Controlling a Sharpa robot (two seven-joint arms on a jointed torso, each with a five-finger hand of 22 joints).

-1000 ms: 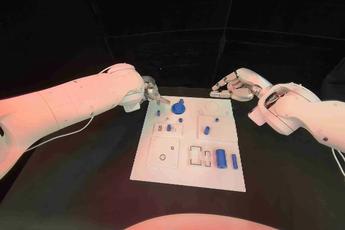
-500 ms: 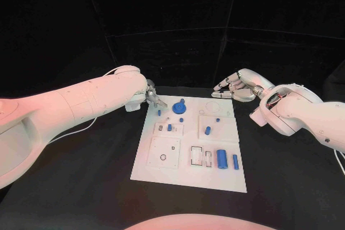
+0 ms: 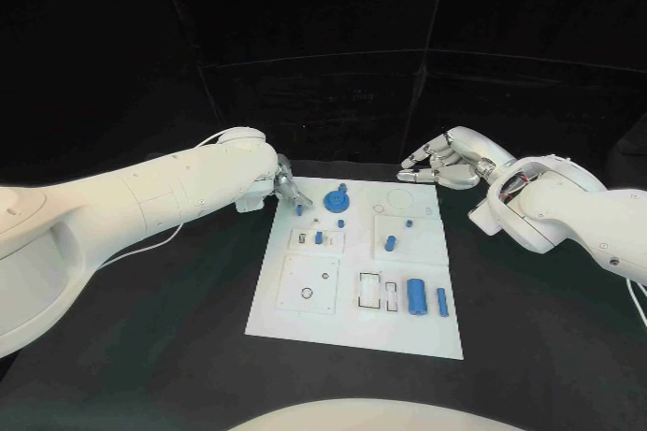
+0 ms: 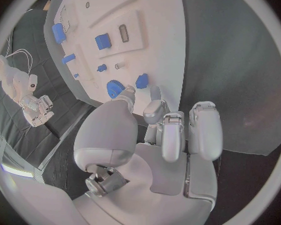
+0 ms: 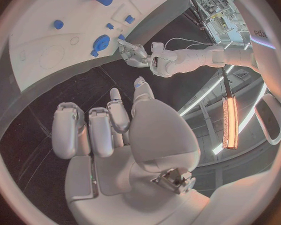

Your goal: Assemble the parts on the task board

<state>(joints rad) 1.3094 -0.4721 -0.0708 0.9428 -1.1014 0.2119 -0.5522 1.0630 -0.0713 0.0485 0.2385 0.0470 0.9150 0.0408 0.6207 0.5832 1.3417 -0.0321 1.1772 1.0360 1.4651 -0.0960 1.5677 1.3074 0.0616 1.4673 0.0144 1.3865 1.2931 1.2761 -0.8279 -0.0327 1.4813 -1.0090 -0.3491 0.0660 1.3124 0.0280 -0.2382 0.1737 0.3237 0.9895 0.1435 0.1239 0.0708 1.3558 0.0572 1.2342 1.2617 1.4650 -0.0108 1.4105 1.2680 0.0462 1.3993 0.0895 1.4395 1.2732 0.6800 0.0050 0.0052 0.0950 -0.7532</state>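
The white task board (image 3: 353, 311) lies in the middle of the black table. A round blue gear-like part (image 3: 337, 203) stands near its far edge, and a small blue piece (image 3: 298, 208) stands by the far left corner. My left hand (image 3: 287, 188) hovers over that corner; its thumb and one finger reach toward the small blue piece (image 4: 142, 81) beside the gear (image 4: 115, 89), while the other fingers are curled in. No grip on the piece is visible. My right hand (image 3: 442, 165) hangs past the board's far right corner with curled fingers (image 5: 100, 130), holding nothing.
Small blue pegs (image 3: 318, 237) (image 3: 387, 243) stand mid-board. A thick blue cylinder (image 3: 417, 296) and a slim blue bar (image 3: 441, 302) lie near the right front, beside empty rectangular slots (image 3: 368, 291). Black table surrounds the board.
My left hand has crept down and toward the board's far left corner, closer to the small blue piece. The right hand has barely moved.
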